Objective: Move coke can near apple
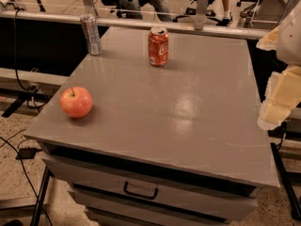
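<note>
The coke can (158, 46), short and red with white script and a silver top, stands upright at the far middle of the grey cabinet top (188, 112). The apple (76, 101), round and red-orange with a short dark stem, sits near the front left corner of the top. The can and the apple are far apart. My gripper (276, 108) shows as pale, cream-coloured parts at the right edge of the camera view, beside the right edge of the top and well away from the can. It holds nothing that I can see.
A taller slim silver-grey can (91, 34) stands at the far left corner. The top belongs to a drawer cabinet with a dark handle (140, 191) at the front. A rail (141, 22) runs behind it. Cables lie on the floor at left.
</note>
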You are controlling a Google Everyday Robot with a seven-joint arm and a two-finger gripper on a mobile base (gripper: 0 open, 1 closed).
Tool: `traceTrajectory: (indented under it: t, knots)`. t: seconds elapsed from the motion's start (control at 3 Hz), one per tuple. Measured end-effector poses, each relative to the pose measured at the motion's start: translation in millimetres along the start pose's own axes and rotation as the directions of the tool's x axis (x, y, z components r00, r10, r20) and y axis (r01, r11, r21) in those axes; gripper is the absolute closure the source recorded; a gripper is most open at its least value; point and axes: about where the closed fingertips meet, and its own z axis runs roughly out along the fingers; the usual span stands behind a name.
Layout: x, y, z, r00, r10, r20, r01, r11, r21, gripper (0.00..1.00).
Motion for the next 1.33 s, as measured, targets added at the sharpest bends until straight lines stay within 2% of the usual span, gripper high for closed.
traceTrajectory:
  t: [0.33, 0.67, 1.0, 1.33]
  knots:
    - [0.0, 0.0, 0.0, 1.0, 0.0, 0.0, 0.0, 1.0, 0.0, 0.0]
    - [-7.0, -11.9, -2.5, 1.0, -0.021, -0.001, 0.021, 0.9995, 0.022, 0.0]
    - [-21.2, -45.0, 0.3, 0.997, -0.053, 0.055, 0.05, 0.9971, 0.057, 0.0]
    - [-41.1, -90.0, 1.8, 0.984, -0.078, 0.162, 0.061, 0.9929, 0.102, 0.0]
